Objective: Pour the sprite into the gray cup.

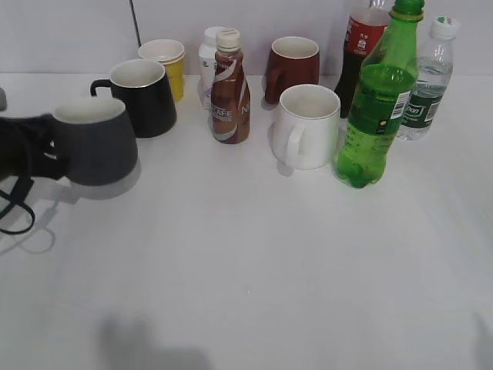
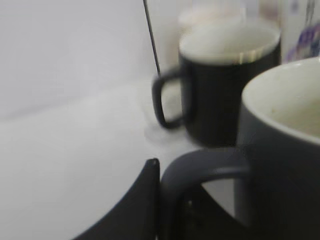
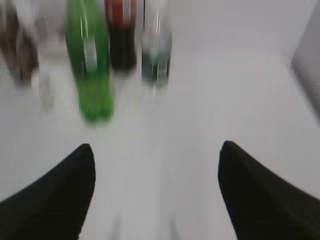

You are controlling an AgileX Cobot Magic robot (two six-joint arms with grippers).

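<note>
Pour not begun: left end effector (image 2: 165,200) seemingly clamping the gray cup (image 1: 94,139) by its handle at bench left, right end effector (image 3: 156,192) hanging spread and empty, sprite (image 1: 377,104) standing capped, untouched, far right.

Matt gray cup (image 1: 94,142), translucent plastic sprite (image 1: 375,116), smooth white table (image 1: 254,262).

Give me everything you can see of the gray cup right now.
The gray cup is a squat, matte charcoal mug, wider at the base, with a pale interior that looks empty. It is held up near the table's left edge, in front of the glossier black mug. Its loop handle points toward the left tool, whose dark finger sits at the handle, gripping it.
</note>
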